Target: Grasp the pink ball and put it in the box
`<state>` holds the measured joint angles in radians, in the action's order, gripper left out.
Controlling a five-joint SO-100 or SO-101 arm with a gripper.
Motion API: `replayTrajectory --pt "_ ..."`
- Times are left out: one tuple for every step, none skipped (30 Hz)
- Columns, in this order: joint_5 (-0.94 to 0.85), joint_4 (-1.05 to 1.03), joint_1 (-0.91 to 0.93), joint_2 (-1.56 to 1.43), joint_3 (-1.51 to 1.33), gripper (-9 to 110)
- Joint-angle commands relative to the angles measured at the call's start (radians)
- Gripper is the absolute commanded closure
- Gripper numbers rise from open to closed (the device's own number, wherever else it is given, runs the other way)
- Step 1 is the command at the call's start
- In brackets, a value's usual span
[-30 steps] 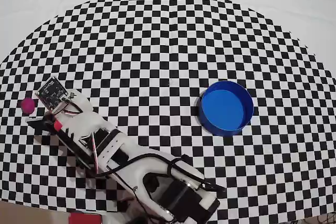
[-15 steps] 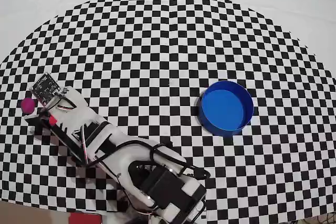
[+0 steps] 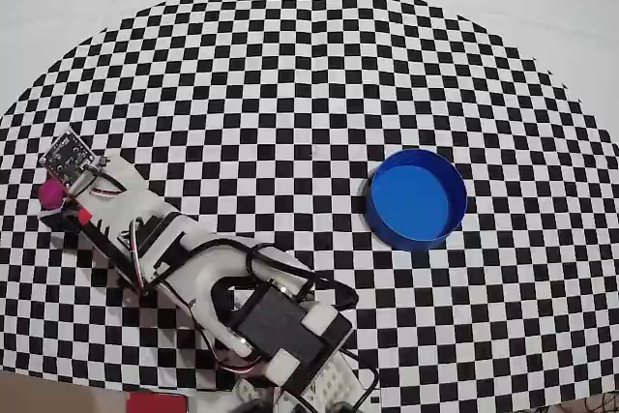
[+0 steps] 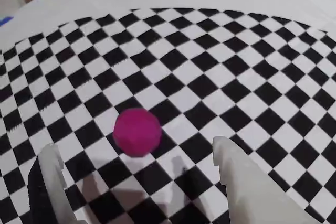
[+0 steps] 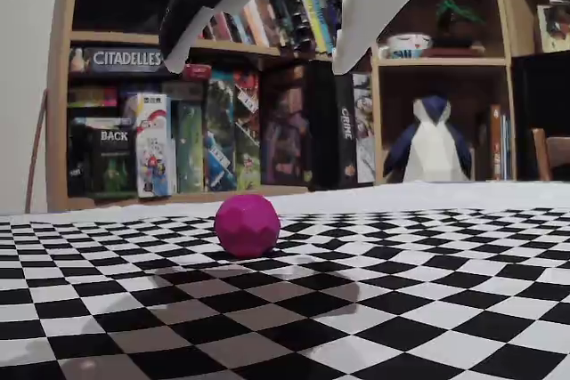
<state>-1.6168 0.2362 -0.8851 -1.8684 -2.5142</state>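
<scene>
Pincer [image 4: 142, 182] is spread wide, empty, both white fingers [image 4: 241, 182] low in the wrist view w/ the pink ball [image 4: 137, 131] sitting just beyond the gap, roughly centred but a bit left of mid. In the fixed view the two tips hang above the ball [image 5: 247, 225], not touching it, clear air between tips & ball. Likely reason for that pose: lined up over the target w/ enough spread to drop around it, approx a pre-grasp hover. Descent not done yet, so grasp step is at its start.

Overhead view: arm stretches from the near edge out to the far left of the checkered worktop [image 3: 309, 65]; most of the ball [image 3: 48, 194] shows at the left beside the wrist board, only its edge hidden under the arm. Ball rests on the checker cloth, nothing next to it.

Ball itself: magenta-pink, matte, not a perfect sphere — fixed view shows faint facets, so it may sit steadier than a smooth ball, though a nudge from one finger could prob. still roll it.

Blue round box [image 3: 416, 197] is well apart, right of centre in the overhead view, empty, open top.
</scene>
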Motion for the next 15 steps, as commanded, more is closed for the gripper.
replayTrajectory --pt "-0.014 0.018 -0.011 0.020 0.060 67" --pt "-0.015 0.018 -0.012 0.031 0.071 67" --pt "-0.015 0.018 -0.014 0.044 0.080 67" --pt "-0.015 0.018 -0.014 0.057 0.091 67" --pt "-0.015 0.018 -0.014 0.069 0.100 67" --pt "-0.015 0.018 -0.014 0.081 0.109 67" --pt "-0.015 0.018 -0.014 0.094 0.118 67" --pt "-0.015 0.018 -0.015 0.104 0.127 67" --pt "-0.017 0.020 -0.015 0.115 0.135 67" --pt "-0.017 0.020 -0.015 0.124 0.144 67" --pt "-0.018 0.020 -0.015 0.135 0.152 67" --pt "-0.018 0.020 -0.015 0.144 0.160 67" --pt "-0.018 0.020 -0.015 0.153 0.167 67" --pt "-0.018 0.020 -0.015 0.163 0.173 67" --pt "-0.018 0.020 -0.015 0.170 0.178 67"
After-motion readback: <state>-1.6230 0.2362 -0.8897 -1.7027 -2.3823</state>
